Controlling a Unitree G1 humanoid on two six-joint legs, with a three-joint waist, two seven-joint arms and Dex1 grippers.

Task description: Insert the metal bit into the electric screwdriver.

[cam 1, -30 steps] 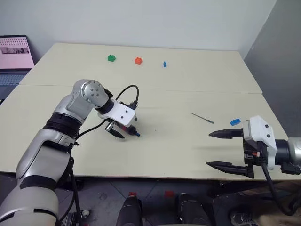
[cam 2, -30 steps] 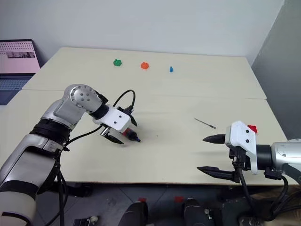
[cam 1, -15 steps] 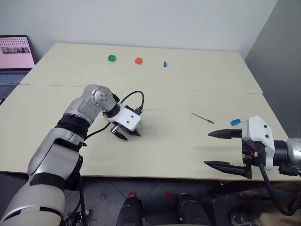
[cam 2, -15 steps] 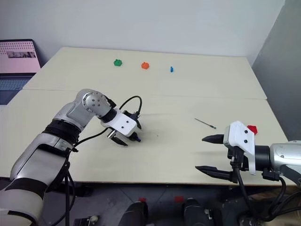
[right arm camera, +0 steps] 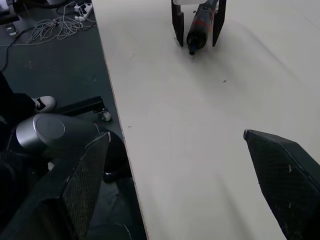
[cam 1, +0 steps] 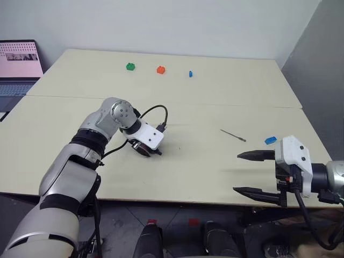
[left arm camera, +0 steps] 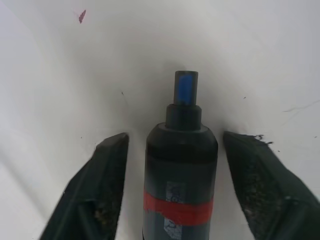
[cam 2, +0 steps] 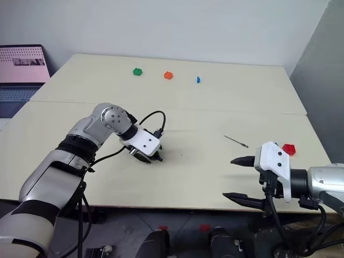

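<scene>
Altogether one electric screwdriver [left arm camera: 181, 165] between parted left gripper [left arm camera: 175, 145] fingers (untouched), one metal bit [cam 1: 233, 135], right gripper [cam 1: 248, 173] wide, empty

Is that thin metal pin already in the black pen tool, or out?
Out. The metal bit lies alone on the table, far from the electric screwdriver.

black electric screwdriver [left arm camera: 181, 170], red band, blue tip

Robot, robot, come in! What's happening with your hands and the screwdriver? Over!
Left gripper open, fingers astride the screwdriver, gaps both sides. Right gripper open, empty. Metal bit lying apart on the table. Nothing in between.
</scene>
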